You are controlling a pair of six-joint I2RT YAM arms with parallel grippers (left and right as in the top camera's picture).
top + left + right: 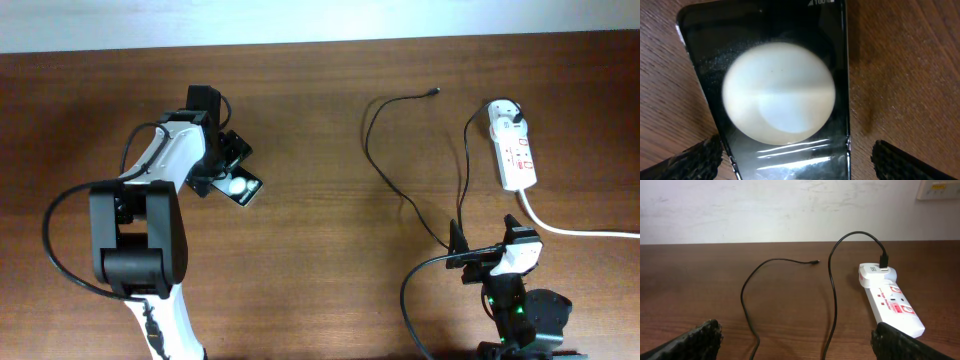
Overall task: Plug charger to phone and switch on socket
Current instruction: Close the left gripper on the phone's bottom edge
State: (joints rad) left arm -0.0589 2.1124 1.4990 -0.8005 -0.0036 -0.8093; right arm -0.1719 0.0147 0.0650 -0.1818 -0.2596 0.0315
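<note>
Overhead, the phone (241,187) is seen left of centre, straddled by the wide-spread left claw (797,156); if closed off-centre, the glossy phone could be pushed askew rather than gripped.

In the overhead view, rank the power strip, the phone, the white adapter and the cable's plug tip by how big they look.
1. power strip
2. phone, partly covered, so its full size is unsure
3. white adapter
4. plug tip
</note>
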